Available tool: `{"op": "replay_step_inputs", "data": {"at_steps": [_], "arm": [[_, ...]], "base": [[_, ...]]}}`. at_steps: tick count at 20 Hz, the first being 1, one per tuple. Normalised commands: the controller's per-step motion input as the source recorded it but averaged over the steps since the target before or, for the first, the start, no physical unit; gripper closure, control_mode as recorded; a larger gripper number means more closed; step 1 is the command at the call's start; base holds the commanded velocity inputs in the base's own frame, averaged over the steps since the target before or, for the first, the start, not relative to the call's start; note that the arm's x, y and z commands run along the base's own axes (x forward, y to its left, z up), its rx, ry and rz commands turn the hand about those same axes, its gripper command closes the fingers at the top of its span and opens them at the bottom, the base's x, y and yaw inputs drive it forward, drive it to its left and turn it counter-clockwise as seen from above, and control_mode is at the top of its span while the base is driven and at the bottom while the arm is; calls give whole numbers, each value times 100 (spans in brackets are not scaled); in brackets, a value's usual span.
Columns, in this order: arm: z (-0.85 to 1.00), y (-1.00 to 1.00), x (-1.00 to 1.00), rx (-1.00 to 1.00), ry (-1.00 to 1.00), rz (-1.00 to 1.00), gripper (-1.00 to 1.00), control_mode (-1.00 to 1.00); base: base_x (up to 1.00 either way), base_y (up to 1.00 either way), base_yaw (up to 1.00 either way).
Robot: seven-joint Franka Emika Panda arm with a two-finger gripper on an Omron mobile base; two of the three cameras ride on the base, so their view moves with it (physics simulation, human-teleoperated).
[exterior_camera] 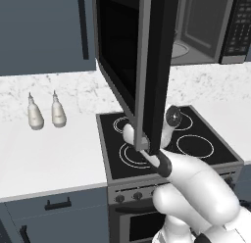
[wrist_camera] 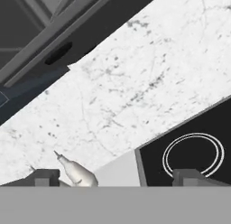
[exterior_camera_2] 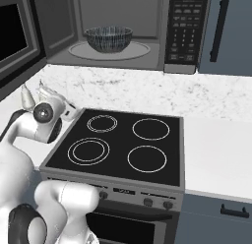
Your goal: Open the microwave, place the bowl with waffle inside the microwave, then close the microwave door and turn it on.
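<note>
Open microwave door (exterior_camera: 147,65), streaked grey bowl (exterior_camera_2: 109,39) in cavity

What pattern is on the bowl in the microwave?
Dark grey with fine pale streaks; the bowl shows best in the right base view.

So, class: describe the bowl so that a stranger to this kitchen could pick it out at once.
Find the microwave above the marble backsplash, its microwave door swung open. In its grey cavity, on the round turntable plate, sits the bowl. It is the only dish in view: dark grey with pale streaked walls, unlike the two white bottles on the counter.
</note>
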Motion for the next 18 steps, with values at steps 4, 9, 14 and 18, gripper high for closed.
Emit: {"op": "replay_step_inputs", "data": {"at_steps": [4,9,14,18], "arm": [[-9,93,0,-14,-5,0,-100,-100],[-2,86,0,-13,-3,0,-100,-100],[6,89,-47,-13,-2,-3,-100,-100],[36,99,-75,-16,0,-9,-100,-100]], "base": [[0,0,0],[0,0,0],[0,0,0],[0,0,0]]}}
